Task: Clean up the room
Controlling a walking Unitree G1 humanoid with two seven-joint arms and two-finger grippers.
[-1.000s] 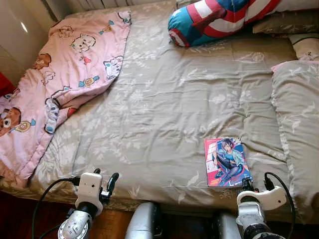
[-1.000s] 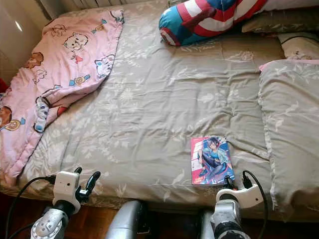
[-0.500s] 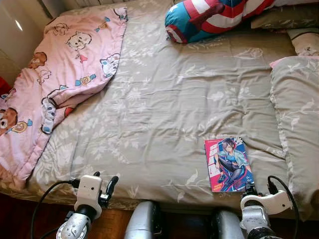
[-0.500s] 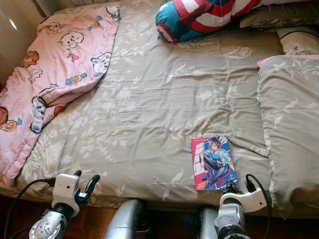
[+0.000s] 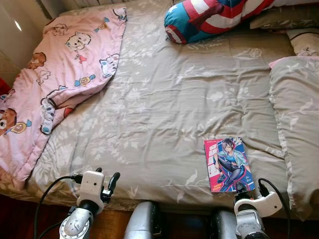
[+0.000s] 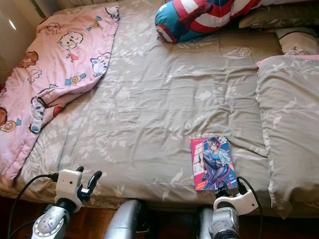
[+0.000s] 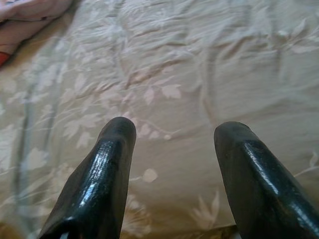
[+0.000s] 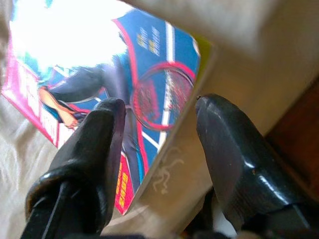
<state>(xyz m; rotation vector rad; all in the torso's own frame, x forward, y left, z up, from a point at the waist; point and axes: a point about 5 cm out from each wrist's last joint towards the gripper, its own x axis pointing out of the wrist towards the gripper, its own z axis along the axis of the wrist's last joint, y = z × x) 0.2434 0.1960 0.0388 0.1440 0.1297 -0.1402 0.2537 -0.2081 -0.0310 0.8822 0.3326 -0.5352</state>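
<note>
A comic book point(image 5: 228, 164) with a red and blue cover lies flat on the grey floral bedsheet point(image 5: 159, 99), close to the bed's near edge. My right gripper point(image 5: 250, 188) is open just at the book's near corner. In the right wrist view its two black fingers point(image 8: 94, 144) stand either side of that corner of the book point(image 8: 154, 84), with nothing clamped. My left gripper point(image 5: 107, 175) hovers open over the sheet point(image 7: 169, 74) at the bed's near left edge, holding nothing.
A pink cartoon blanket point(image 5: 60, 74) is bunched on the bed's left side. A red, white and blue shield cushion point(image 5: 209, 17) lies at the far end. Grey pillows point(image 5: 296, 114) run along the right. Wooden floor point(image 5: 114, 224) shows below the bed edge.
The camera view shifted slightly. My right gripper has sunk a little and drifted left under the book's near edge. The left gripper and the book have hardly moved.
</note>
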